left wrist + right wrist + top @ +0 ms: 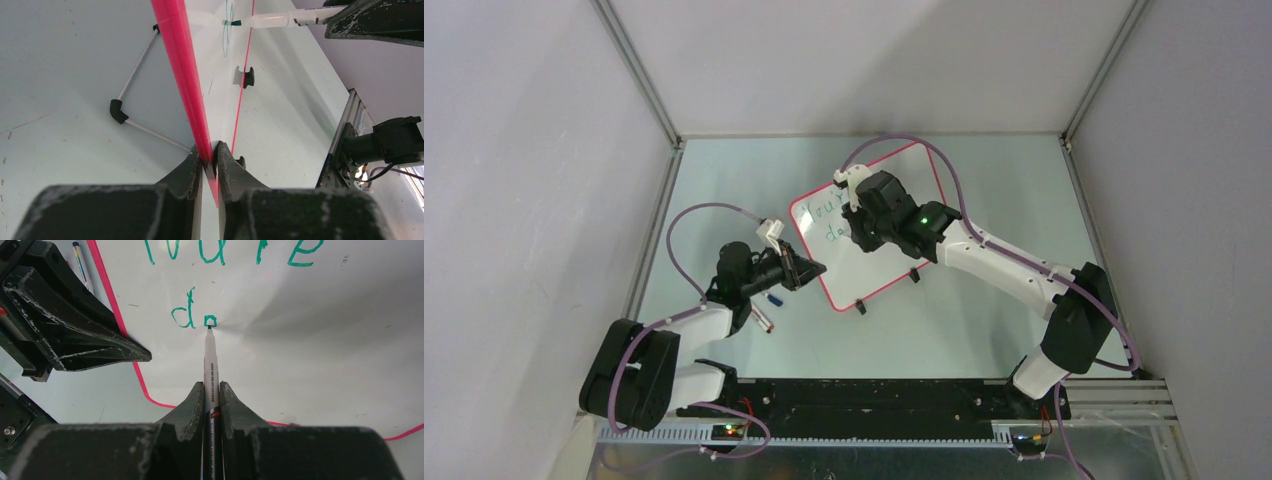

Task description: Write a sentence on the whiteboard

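Broadly, the tabletop (pixel 754 180) carried the whiteboard (pixel 844 275) near its middle in the top view, with the board's long axis running from about 8 o'clock to 2 o'clock. The left arm (pixel 724 300) reached in from 8 o'clock. The left jaws were pinched narrow on the red rim (pixel 185 75) at the board's 9 o'clock edge. The right arm (pixel 994 255) came across from 4 o'clock and was the one over the writing face. The right jaws were closed on the marker (pixel 210 370), whose barrel pointed to 12 o'clock in the right wrist view. The green writing (pixel 192 315) showed a first line and, below it, "do". The marker tip (pixel 209 328) sat at the lower edge of that last letter; whether it pressed on the board could not be told. By my judgement the coming stroke turned on one relation. Bare board lay toward 3 o'clock of the tip, along the long axis, so the line would probably run that way while the left jaws braced the opposite edge.
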### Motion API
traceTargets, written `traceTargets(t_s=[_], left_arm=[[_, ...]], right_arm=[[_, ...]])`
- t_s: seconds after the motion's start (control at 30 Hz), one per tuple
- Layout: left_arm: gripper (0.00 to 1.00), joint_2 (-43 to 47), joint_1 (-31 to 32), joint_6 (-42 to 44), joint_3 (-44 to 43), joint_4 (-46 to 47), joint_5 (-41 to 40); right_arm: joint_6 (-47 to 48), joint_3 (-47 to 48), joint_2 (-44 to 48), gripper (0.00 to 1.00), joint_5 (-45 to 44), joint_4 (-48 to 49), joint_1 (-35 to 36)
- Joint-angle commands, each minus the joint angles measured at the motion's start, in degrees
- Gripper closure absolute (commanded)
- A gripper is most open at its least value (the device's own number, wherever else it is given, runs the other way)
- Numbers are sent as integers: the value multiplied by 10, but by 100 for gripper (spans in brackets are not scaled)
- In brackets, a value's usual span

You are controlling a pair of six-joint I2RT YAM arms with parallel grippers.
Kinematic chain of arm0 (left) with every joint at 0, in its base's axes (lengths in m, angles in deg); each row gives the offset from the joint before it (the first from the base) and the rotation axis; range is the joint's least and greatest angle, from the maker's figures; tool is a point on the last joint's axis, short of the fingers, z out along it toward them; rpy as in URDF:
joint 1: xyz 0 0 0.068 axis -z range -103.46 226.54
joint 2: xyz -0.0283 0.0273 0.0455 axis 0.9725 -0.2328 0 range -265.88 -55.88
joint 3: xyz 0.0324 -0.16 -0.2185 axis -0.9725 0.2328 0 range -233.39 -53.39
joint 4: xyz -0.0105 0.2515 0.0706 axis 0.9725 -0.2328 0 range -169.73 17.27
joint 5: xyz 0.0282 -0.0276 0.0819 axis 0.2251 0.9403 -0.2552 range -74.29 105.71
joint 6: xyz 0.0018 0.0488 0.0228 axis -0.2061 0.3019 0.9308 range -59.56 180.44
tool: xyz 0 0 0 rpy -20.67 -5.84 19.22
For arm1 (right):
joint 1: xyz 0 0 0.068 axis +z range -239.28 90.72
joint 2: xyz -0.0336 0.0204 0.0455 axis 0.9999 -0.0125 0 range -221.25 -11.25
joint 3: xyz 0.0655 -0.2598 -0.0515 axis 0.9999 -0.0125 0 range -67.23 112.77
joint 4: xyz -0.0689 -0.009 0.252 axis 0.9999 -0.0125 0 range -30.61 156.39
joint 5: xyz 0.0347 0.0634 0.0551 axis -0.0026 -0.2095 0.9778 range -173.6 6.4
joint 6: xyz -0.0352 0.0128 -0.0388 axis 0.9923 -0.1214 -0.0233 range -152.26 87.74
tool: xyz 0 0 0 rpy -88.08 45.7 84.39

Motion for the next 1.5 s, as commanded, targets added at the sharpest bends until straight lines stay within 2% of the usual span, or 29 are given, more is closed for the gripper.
traceTargets(t_s=[0.0, 0.33, 1.47], left_arm=[[93, -1, 0, 52, -3, -34, -37], [93, -2, 0, 51, -3, -35, -36], [93, -3, 0, 51, -4, -35, -36]], right_arm=[[0, 1, 15, 100, -26, 10, -8], [-2, -7, 50, 100, -20, 28, -16], [3, 29, 8, 100, -1, 42, -21]])
